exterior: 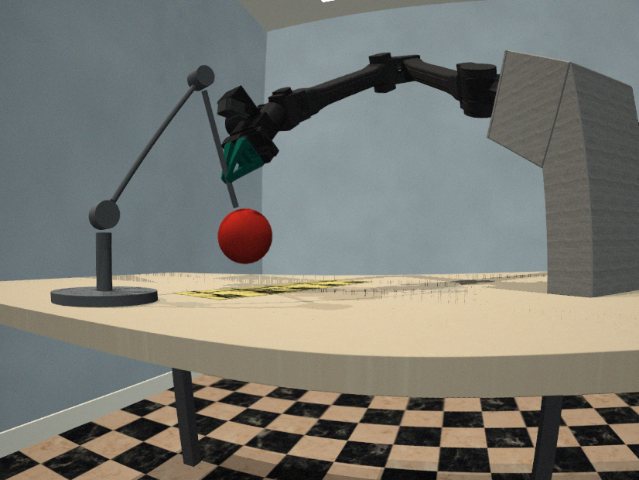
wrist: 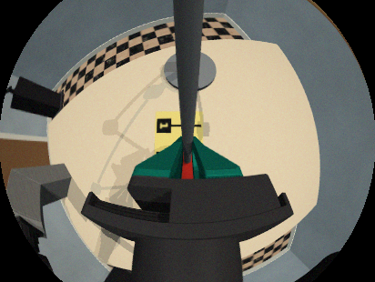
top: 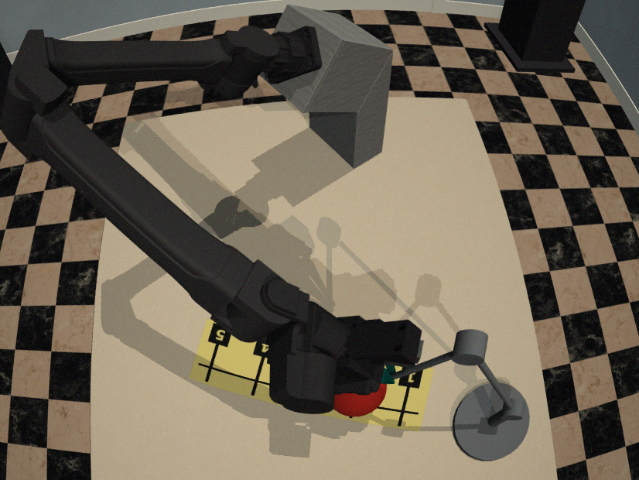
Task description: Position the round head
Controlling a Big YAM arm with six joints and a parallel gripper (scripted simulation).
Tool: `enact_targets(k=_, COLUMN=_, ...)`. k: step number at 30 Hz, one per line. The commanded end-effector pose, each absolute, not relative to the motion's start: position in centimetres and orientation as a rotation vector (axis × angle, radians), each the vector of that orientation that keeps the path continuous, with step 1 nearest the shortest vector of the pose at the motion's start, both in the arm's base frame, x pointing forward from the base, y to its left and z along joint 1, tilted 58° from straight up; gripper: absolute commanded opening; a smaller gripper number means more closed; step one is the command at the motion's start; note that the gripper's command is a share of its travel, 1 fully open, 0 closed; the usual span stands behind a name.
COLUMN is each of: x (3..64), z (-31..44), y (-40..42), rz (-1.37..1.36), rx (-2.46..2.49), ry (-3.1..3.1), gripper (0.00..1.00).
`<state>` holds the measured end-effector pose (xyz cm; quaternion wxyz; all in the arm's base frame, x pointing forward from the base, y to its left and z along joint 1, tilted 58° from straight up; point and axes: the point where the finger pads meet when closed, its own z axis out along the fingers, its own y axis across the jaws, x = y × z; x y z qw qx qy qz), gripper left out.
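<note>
One dark six-joint arm [exterior: 330, 90] springs from a grey wedge-shaped pedestal [exterior: 582, 170] at the far end of the bench [exterior: 361, 330]. It rises to an elbow, then slopes down across the bench towards the lamp. The wrist tilts downward, so that the gripper [exterior: 234, 167] meets the lamp's lower rod [exterior: 219, 149] from the pedestal side.

The two green fingers [exterior: 241, 157] are drawn narrow and clamp that rod a little above the head. In the wrist view the rod runs straight up between them, with a sliver of red showing in the gap.

The lamp consists of one round grey foot [top: 490, 420], one short post [exterior: 104, 261], two grey joint knobs [exterior: 104, 214], two thin rods and one red round head [exterior: 244, 235]. The head hangs clear of the bench. In the top view it lies over the yellow strip [top: 232, 356], at about 9 o'clock from the foot; the wrist housing covers part of it.

One yellow strip lies flat on the bench. Three number labels can be read in the top view: 5 [top: 219, 333], 4 [top: 264, 347] and 1 [top: 412, 378]. The arm hides the others. The head sits just beyond the line labelled 1, on the side away from the foot; which mark lies beneath it cannot be told.

One black stand [top: 536, 31] is on the checkered floor [top: 578, 206] beyond the bench, at 1 o'clock in the top view.
</note>
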<state>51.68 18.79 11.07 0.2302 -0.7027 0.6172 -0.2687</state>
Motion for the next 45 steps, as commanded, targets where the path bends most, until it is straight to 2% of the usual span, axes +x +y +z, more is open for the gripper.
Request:
enact_targets(k=1, x=51.2, z=12.4, y=16.8, rz=-0.761, rx=-1.92, ry=1.701, gripper=0.0)
enact_targets(k=22, x=50.3, z=14.4, y=13.3, rz=-0.761, rx=-1.926, ry=1.699, gripper=0.0)
enact_targets(k=45, x=50.2, z=14.7, y=13.1, rz=-0.761, rx=-1.926, ry=1.699, gripper=0.0)
